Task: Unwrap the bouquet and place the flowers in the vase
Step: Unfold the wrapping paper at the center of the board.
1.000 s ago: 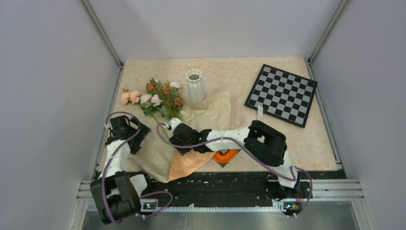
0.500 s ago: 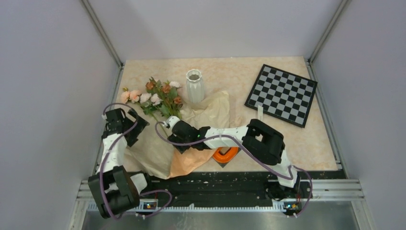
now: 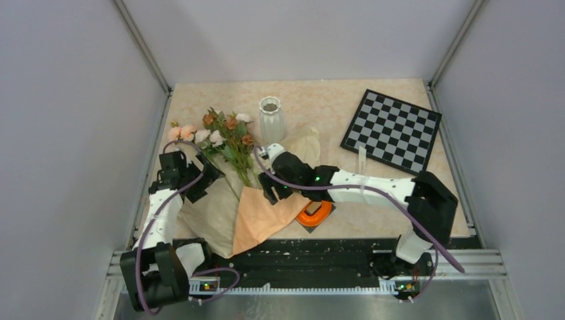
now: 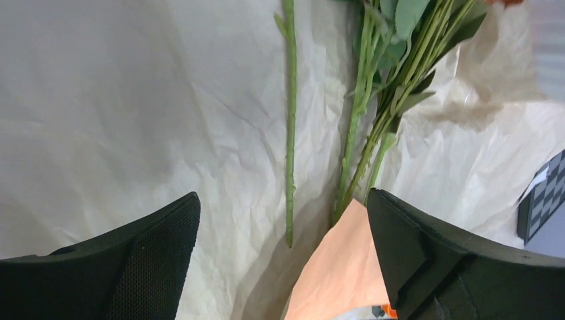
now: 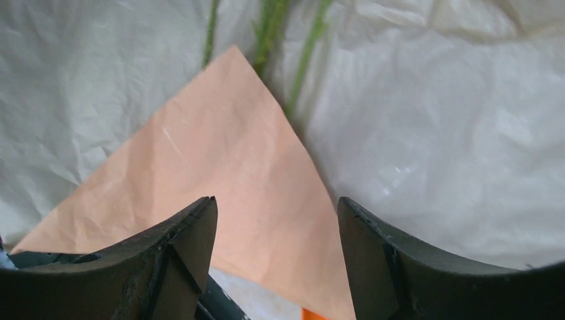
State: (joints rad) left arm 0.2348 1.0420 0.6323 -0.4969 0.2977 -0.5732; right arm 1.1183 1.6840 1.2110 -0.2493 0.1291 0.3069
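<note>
1. Top external, far left: find the left hand (image 3: 210, 175) just left of the stems (image 3: 243, 170), spread wide and gripping nothing, poised above the opened wrapper (image 3: 210, 220).
2. Left wrist view: see the stems (image 4: 356, 133) lying flat on the pale wrapper (image 4: 133, 100) and running straight ahead, away from the left hand (image 4: 283, 200). Note the cut ends nearest it and the jaw gap lying square across their length.
3. Next right, top external: note the flowers (image 3: 223, 135) lying with heads toward the far left and stems slanting back to the near centre. Not yet in the vase (image 3: 270, 119), upright on the bench (image 3: 333, 100) just right of the heads.
4. Further right: place the right hand (image 3: 268, 192) beside the cut ends, over the peach flap (image 3: 266, 217). In the right wrist view, find the right hand (image 5: 276, 207) with fingers apart and empty, and stems (image 5: 266, 27) only at the top edge.
5. Judged from this: probably best taken by the left hand, already squared to the long axis, with the vase near, off to the far right.
</note>
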